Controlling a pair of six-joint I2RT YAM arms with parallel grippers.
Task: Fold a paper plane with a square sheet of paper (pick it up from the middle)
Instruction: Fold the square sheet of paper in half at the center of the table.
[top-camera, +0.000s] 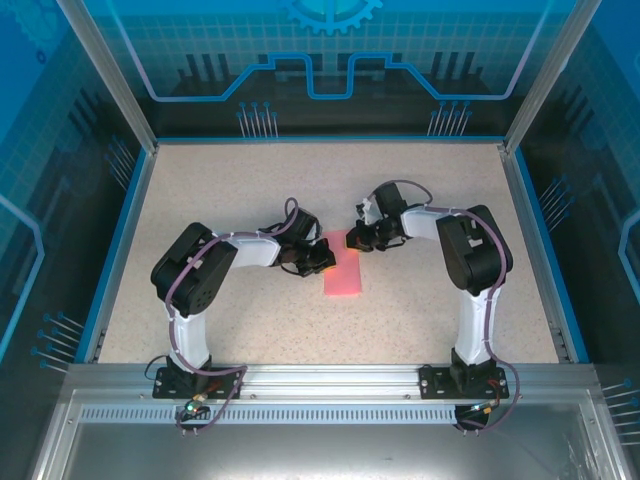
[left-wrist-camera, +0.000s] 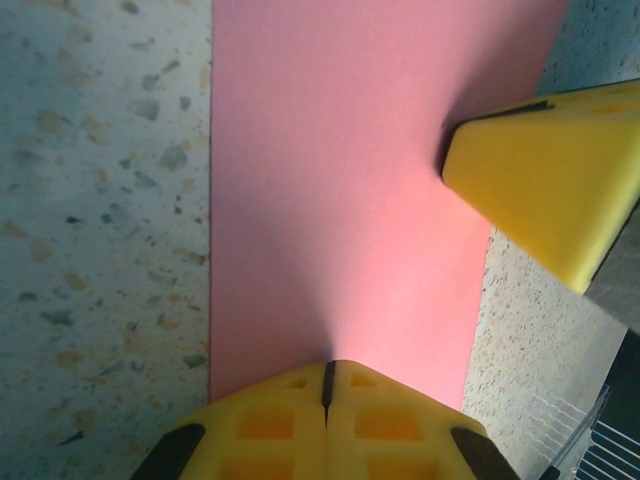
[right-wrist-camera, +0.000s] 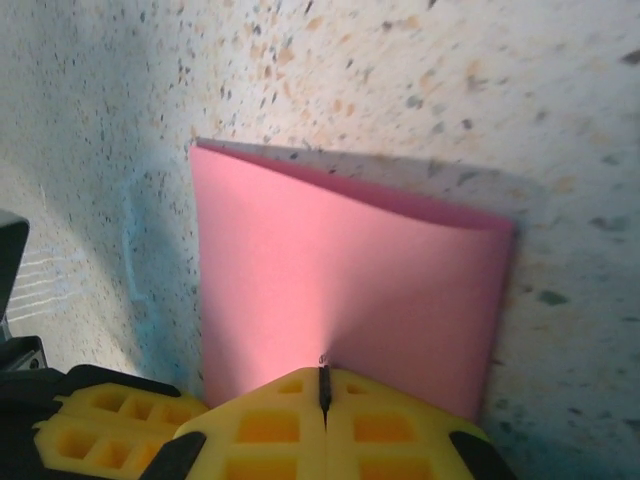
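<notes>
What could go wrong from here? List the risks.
1. The folded pink-red paper sheet gapes along its far edge; its layers may slip and crease crooked.
2. The shut yellow left fingers and right fingers sit close together over the sheet, so they might collide.
3. The sheet lies loose on the speckled table; a push may slide it.
</notes>
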